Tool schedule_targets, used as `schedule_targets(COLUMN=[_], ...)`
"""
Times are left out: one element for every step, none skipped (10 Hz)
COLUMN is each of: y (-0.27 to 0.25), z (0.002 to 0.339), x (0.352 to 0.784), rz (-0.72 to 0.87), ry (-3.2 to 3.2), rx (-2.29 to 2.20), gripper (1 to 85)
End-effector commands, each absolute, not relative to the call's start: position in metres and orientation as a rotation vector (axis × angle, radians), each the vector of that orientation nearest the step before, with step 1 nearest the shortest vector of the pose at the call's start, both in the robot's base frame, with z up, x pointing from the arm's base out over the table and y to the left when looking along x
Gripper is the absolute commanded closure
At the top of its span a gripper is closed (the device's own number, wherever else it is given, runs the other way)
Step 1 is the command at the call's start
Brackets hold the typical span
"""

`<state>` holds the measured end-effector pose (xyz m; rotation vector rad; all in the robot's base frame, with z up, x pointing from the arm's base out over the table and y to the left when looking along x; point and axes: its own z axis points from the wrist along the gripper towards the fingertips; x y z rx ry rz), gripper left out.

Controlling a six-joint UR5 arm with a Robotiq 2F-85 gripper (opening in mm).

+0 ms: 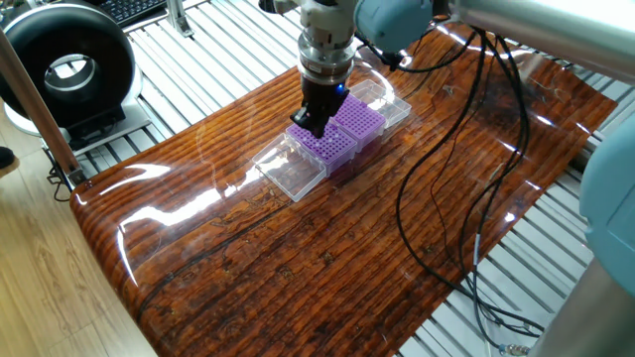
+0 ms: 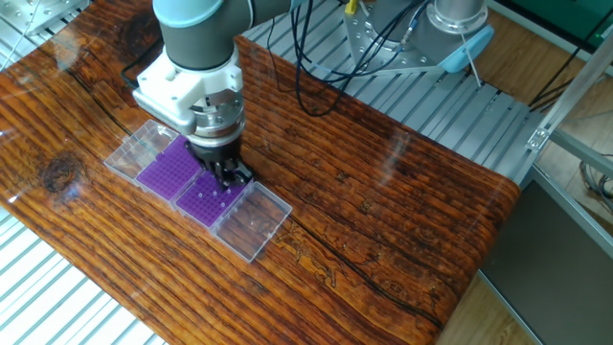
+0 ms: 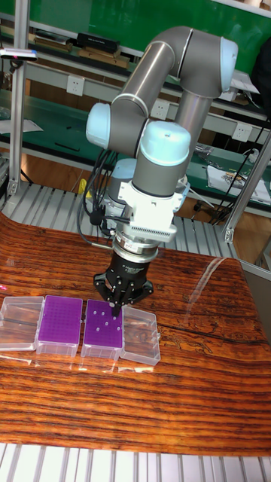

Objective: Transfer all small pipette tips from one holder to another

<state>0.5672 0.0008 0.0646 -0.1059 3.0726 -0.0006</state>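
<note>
Two purple holders stand side by side on the wooden table, each in a clear box with its lid folded outward. One holder (image 3: 103, 330) (image 1: 325, 145) (image 2: 206, 199) shows several small white pipette tips (image 3: 98, 325) in its holes. The other holder (image 3: 62, 324) (image 1: 359, 117) (image 2: 166, 170) looks plain purple. My gripper (image 3: 115, 306) (image 1: 316, 124) (image 2: 231, 177) points straight down at the back corner of the dotted holder, its tip at or just above the grid. The fingers are drawn together to a point. Whether a tip sits between them is too small to tell.
Open clear lids (image 3: 141, 336) (image 3: 20, 322) lie flat at either end of the pair. Black cables (image 1: 446, 188) trail over the table's right part. A black ring-shaped device (image 1: 67, 67) stands off the table at the left. Slatted metal surrounds the table.
</note>
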Motion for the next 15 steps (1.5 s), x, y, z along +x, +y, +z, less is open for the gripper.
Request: schedule_targets(y=[-0.004,0.004,0.003,0.004,0.004,0.002,0.001,0.001,-0.001,-0.002,-0.003,-0.004,-0.002,0.004,0.01], z=[0.064,0.061,0.061,0.062,0.065,0.064,0.061,0.057,0.056,0.054,0.051,0.052,0.053,0.053,0.051], x=[0.551,0.546,0.541,0.536,0.532,0.529,0.53,0.53,0.528,0.53,0.531,0.531,0.532,0.531,0.529], rz=[0.003,0.05,0.031,0.05,0.061,0.061,0.058,0.055,0.048,0.056,0.056,0.044,0.044,0.049,0.049], ry=[3.101,3.085,3.084,3.084,3.085,3.083,3.075,3.065,3.063,3.049,3.042,3.043,3.043,3.043,3.043], rx=[-0.18,-0.145,-0.131,-0.135,-0.147,-0.152,-0.149,-0.136,-0.129,-0.135,-0.137,-0.135,-0.138,-0.133,-0.126], gripper=[65.0,63.7,63.7,61.0,54.3,55.3,57.7,60.3,62.3,62.7,62.7,61.0,59.7,59.7,59.7])
